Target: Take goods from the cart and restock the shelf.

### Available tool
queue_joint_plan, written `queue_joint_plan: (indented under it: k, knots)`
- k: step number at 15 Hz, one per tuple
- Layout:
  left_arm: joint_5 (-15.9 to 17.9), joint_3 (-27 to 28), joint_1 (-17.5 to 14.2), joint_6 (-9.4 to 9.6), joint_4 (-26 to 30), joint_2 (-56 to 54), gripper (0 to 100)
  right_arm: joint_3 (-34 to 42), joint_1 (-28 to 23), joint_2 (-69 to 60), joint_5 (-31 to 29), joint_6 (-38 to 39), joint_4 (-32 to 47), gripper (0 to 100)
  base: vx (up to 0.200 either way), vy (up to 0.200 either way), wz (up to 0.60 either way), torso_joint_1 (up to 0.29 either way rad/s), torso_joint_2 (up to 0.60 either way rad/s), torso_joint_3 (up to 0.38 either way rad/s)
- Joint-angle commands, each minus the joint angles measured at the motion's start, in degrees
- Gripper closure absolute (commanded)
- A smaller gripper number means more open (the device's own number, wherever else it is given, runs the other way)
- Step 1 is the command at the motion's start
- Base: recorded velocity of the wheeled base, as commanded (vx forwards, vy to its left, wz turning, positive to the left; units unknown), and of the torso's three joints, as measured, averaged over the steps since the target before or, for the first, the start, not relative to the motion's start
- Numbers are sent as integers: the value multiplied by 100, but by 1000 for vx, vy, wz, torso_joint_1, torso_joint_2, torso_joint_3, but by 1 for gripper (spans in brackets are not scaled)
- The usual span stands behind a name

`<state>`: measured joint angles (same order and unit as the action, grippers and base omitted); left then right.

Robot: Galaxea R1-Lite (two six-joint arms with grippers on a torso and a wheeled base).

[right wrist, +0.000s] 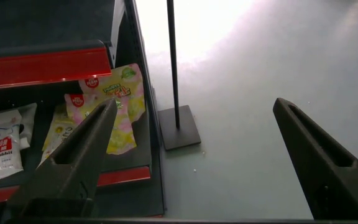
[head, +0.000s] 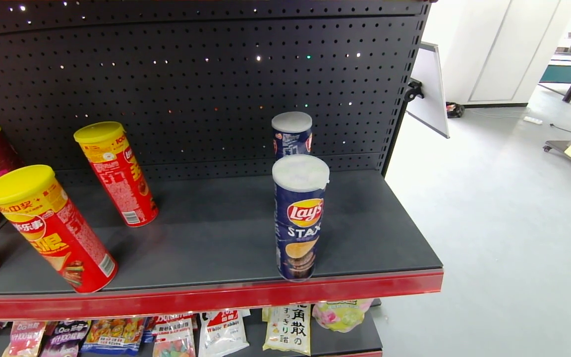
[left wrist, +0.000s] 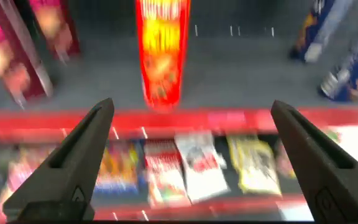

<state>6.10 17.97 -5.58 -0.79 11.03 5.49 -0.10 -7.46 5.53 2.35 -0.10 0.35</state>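
The front blue chip can (head: 299,218) stands upright at the red front lip of the shelf (head: 206,233). A second blue can (head: 292,134) stands behind it by the pegboard (head: 191,89). Judged light, stiff-walled yet crushable, and slick; grip mid-body across the tube, not the lid. Left claw (left wrist: 192,106) and right claw (right wrist: 196,102) are both spread, empty. The right wrist view adds a pole stand (right wrist: 179,127) on the floor (right wrist: 260,62) beside the shelf end; the head view gives the can lids.
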Motion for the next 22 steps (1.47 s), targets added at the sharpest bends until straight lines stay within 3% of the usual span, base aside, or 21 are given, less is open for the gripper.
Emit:
queue_joint_plan:
  k: [1, 2, 3, 4, 5, 7, 8, 9, 12, 19, 22]
  knots:
    - [-179, -505, -4, 176, -207, -12, 0, 1, -1, 9, 2, 1, 0, 0, 0, 0, 0, 0, 0, 0]
    - [-513, -769, -4, 246, -163, -12, 0, 1, -1, 9, 2, -8, 0, 0, 0, 0, 0, 0, 0, 0]
    - [-970, -1349, -4, 440, -365, -21, 0, 1, -1, 9, 2, -8, 0, 0, 0, 0, 0, 0, 0, 0]
    - [-1031, -1463, -4, 440, -620, -12, 0, 1, -1, 9, 2, 1, 9, 0, 0, 0, 0, 0, 0, 0]
    - [-829, -1577, 40, 360, -945, -12, 0, 1, -1, 9, 2, 1, 0, 0, 0, 0, 0, 0, 0, 0]
    - [-276, -1797, 40, 440, -1174, -21, 0, 1, -1, 9, 2, 1, 0, 0, 0, 0, 0, 0, 0, 0]
    - [-232, -1788, 40, 413, -1103, -21, 0, 1, -1, 9, 11, 1, 0, 0, 0, 0, 0, 0, 0, 0]
    - [-267, -1788, 40, 281, -1094, -21, 0, 1, -1, 9, 11, 1, 0, 0, 0, 0, 0, 0, 0, 0]
    - [-372, -1788, 40, 132, -1094, -21, 0, 1, 8, 9, 37, 1, 0, 0, 0, 0, 0, 0, 0, 0]
    - [-486, -1797, 40, 141, -1103, -21, 0, 1, -1, 9, 28, 1, 0, 0, 0, 0, 0, 0, 0, 0]
    - [-486, -1797, 40, 132, -1103, -21, 0, 1, -1, 9, 28, 1, 0, 0, -200, 0, 0, 9, 2, 2]
